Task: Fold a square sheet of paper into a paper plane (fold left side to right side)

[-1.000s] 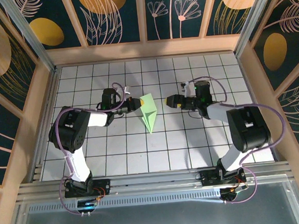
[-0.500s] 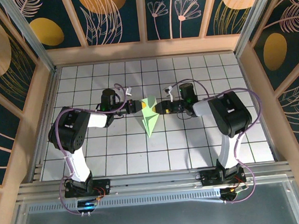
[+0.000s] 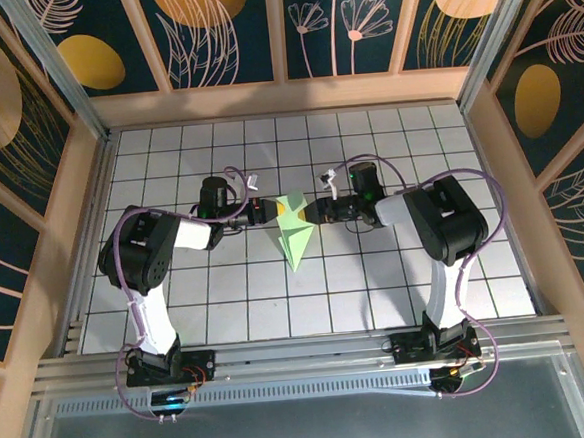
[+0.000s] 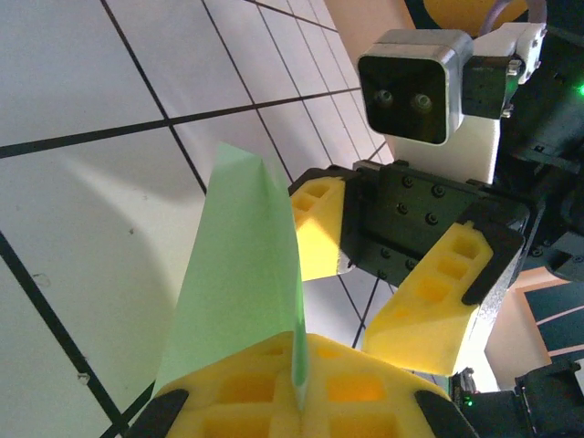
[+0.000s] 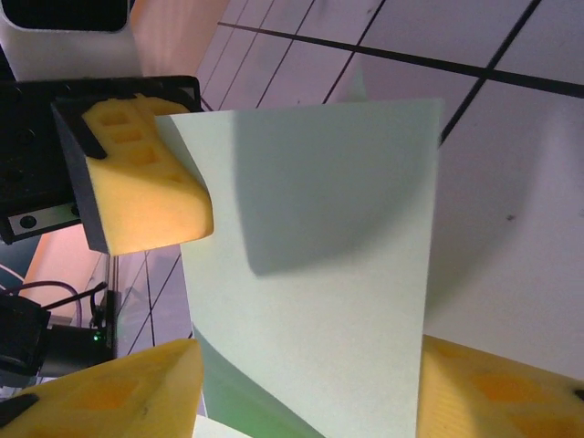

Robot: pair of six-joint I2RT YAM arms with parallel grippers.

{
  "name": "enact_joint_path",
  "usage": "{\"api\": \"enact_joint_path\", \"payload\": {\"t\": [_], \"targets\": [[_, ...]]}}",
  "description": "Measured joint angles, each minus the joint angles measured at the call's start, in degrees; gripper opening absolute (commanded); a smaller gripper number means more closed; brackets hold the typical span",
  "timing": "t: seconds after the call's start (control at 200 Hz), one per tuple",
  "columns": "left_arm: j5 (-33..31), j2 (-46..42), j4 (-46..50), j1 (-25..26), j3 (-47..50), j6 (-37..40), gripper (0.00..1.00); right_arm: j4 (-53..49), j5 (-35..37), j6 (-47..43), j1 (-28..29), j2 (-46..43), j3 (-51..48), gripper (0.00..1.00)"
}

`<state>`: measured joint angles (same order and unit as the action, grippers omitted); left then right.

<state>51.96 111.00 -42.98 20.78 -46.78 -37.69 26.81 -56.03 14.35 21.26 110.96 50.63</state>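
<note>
The pale-green paper plane (image 3: 293,231) lies folded to a dart in the middle of the grid floor, its point toward the near edge. My left gripper (image 3: 269,212) is shut on the plane's left upper edge; in the left wrist view the thin sheet (image 4: 242,265) is pinched in the seam between the yellow pads (image 4: 306,370). My right gripper (image 3: 310,213) meets the paper from the right. Its fingers (image 5: 109,397) stand apart on either side of a raised flap (image 5: 319,274), so it is open. The left gripper's finger (image 5: 146,182) shows behind that flap.
White grid tiles (image 3: 376,273) cover the floor, boxed in by wooden walls (image 3: 283,94). The two arms reach toward each other across the middle, wrists almost facing. The right wrist camera housing (image 4: 415,82) sits close in front of my left gripper.
The right gripper has moved left from a tile away up to the plane, and its jaws have narrowed around the flap. The left gripper kept its hold and barely moved.
</note>
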Motion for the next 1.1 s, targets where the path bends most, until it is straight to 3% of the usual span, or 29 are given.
{"api": "enact_joint_path", "payload": {"t": [0.36, 0.51, 0.626, 0.686, 0.756, 0.851, 1.006, 1.101], "targets": [[0.55, 1.46, 0.46, 0.0, 0.0, 0.68, 0.0, -2.32, 0.07, -0.81, -0.31, -0.13, 3.54, 0.44], [0.55, 1.68, 1.05, 0.0, 0.0, 1.07, 0.0, -3.58, 0.46, -1.2, -0.31, -0.13, 4.76, 0.31], [0.5, 1.68, 1.2, 0.0, 0.0, 1.38, 0.08, -4.87, 1.01, -1.66, -0.31, -0.11, 5.53, 0.11], [0.37, 1.68, 1.25, 0.0, 0.0, 1.84, 0.17, -5.66, 1.44, -2.1, -0.31, -0.11, 5.92, 0.01], [-0.35, 1.29, 2.01, 0.0, 0.04, 2.93, 0.3, -6.58, 2.36, -1.46, -0.31, -0.11, 6.23, 0.0], [-3.45, -1.25, 5.75, 0.0, 0.5, 5.01, 0.4, -8.39, 4.2, -0.37, -0.31, -0.11, 6.73, 0.0], [-13.0, -10.6, 16.7, 0.57, 0.55, 10.91, 0.43, -13.42, 7.52, 4.37, -0.33, -0.11, 8.76, 0.0], [-21.4, -17.33, 24.83, 3.52, -0.48, 15.87, 0.43, -16.04, 8.61, 7.78, -0.39, -0.11, 9.29, 0.0]]}}
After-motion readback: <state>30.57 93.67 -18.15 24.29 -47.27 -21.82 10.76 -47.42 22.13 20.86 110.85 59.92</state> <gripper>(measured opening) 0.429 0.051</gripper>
